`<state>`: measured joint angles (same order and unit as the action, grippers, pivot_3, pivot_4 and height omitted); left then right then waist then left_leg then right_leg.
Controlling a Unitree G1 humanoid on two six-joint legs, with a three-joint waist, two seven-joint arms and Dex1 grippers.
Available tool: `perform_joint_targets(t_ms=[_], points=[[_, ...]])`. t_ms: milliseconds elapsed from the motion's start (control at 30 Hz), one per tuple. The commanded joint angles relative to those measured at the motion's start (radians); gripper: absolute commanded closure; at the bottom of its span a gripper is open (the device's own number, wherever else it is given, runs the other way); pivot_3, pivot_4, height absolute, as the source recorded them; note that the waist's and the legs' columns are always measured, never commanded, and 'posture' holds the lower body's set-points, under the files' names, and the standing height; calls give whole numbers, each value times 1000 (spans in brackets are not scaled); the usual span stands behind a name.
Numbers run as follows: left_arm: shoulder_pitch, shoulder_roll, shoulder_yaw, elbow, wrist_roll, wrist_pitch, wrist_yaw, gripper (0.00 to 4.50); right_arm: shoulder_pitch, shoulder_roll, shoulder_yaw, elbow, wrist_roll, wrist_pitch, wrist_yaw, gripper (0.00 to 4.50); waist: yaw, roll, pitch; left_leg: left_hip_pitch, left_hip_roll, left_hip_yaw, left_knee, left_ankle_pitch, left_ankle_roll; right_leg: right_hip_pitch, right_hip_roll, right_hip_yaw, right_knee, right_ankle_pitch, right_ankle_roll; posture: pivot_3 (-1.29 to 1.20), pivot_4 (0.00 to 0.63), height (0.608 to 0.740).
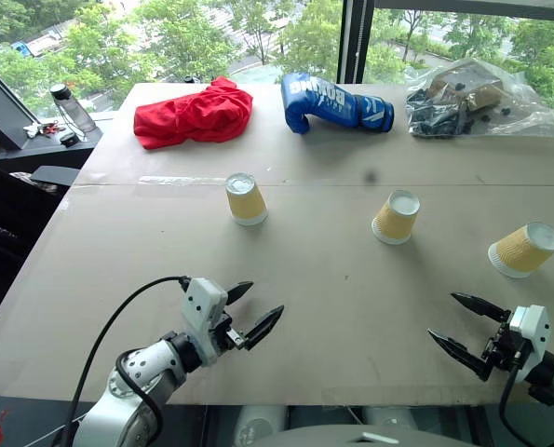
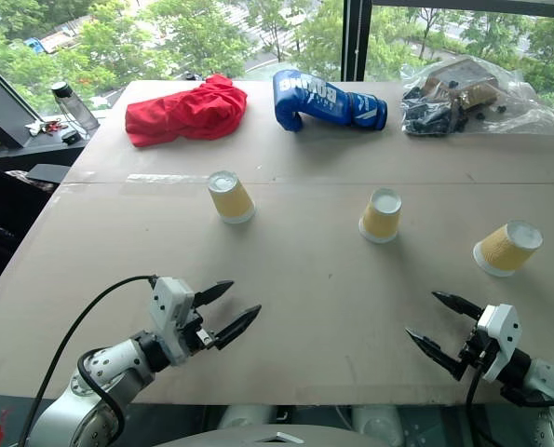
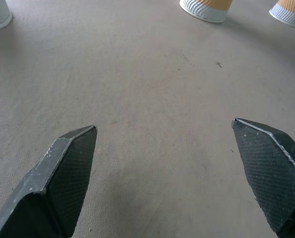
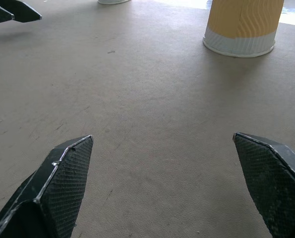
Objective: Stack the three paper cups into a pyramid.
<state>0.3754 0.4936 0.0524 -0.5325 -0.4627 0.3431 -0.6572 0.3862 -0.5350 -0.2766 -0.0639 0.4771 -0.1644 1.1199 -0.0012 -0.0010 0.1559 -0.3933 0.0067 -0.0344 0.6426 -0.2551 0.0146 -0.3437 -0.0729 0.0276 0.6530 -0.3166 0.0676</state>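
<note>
At the table's far edge, blue glove reading "BOXING", left pincer and right pincer wide open, empty

Cups, three alike: tan-yellow sides with a wavy ribbed pattern, white bases and rims. Table: plain dull beige-brown board with a pale strip of tape across it; cloth: bright red, unpatterned; glove: blue with white lettering; bag: clear plastic over black and brown contents; bottle: clear with a dark cap. Left gripper and right gripper: black fingers with a fine cross-hatched texture on their pads, on white housings, with black cables.
</note>
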Motion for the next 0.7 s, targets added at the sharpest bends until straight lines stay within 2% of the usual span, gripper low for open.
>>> perform_joint_targets(t_ms=[33,700], points=[[11,-6,18,-35,-15,-15,-1,30,-8,-17,-25,-10,11,-5,-8,0,0,0,0,0,0,0,0,0,0,0,0,0,0,0,0,0,150,740],[25,4,32,-5,-2,-72,-28,30,-49,-26,-3,-52,14,52,-69,0,-1,0,0,0,0,0,0,0,0,0,3,0,0,0,0,0,150,740]])
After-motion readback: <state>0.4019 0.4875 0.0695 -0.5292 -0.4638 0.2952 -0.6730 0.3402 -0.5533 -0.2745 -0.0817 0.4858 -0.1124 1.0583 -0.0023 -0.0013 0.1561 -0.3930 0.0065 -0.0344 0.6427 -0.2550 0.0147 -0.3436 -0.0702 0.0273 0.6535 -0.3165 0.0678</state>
